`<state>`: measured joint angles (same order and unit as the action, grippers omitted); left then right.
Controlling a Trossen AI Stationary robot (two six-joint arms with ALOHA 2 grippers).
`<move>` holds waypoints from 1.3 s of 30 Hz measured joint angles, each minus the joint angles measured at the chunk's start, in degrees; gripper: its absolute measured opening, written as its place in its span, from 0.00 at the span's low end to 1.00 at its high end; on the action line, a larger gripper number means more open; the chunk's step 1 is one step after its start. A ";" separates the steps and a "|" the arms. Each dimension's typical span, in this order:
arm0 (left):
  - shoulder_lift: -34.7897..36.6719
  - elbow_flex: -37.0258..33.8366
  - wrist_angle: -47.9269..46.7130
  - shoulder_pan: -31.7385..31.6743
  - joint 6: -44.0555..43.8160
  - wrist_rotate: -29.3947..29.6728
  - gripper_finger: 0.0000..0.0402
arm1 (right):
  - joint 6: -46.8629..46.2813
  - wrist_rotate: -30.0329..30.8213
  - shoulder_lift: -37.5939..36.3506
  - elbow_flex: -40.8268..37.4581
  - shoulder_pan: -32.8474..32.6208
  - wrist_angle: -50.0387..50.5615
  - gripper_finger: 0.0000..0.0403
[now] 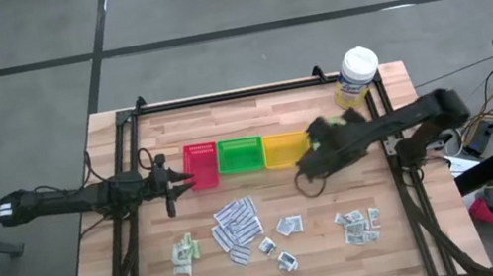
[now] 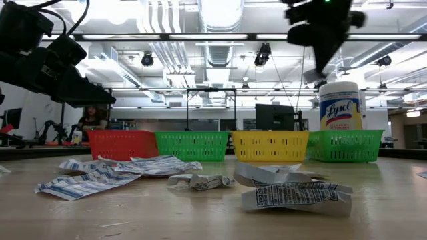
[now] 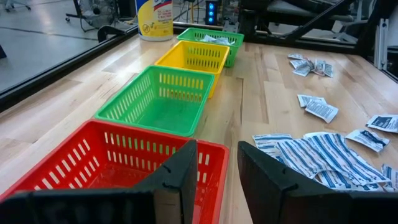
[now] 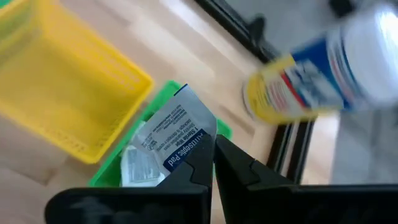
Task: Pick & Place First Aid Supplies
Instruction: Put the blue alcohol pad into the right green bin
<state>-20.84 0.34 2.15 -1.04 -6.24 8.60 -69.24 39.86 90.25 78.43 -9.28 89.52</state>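
The right gripper (image 4: 213,163) is clamped shut on a small flat packet (image 4: 181,134), pinching its lower corner between the two dark fingertips so the packet stands up and away from the fingers. The packet is white with a blue band across it; white lettering on the band appears to read "Antiseptic Pad", with finer print above that is too small to make out. It hangs over the far green tray (image 4: 155,124), which sits just beside the yellow tray (image 4: 56,93) and already has pale packets lying in it (image 4: 138,163).

In the high view the right arm covers that spot at the end of the row of trays, near the white-lidded tub (image 1: 355,77). The tub's yellow label reads "Lysol" in the low view (image 2: 340,105).

The other first aid supplies lie loose on the wooden table (image 1: 299,270), in front of the trays: a fan of long white strips printed in blue (image 1: 237,225), a few small grey-white squares (image 1: 288,225), pale green-white sachets to one side (image 1: 184,255) and more of them on the other (image 1: 358,225).

The left gripper (image 3: 216,177) hovers with its fingers parted and nothing between them, at the near wall of the red tray (image 3: 93,165); the green tray (image 3: 158,99) stands next in the row.
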 joint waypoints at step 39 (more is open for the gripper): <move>0.02 0.00 0.29 0.00 -0.22 0.07 0.28 | -12.67 -18.08 -13.48 -29.57 16.59 -32.15 0.02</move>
<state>-20.82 0.34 2.45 -1.04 -6.46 8.67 -81.91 21.79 76.77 48.86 7.32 57.37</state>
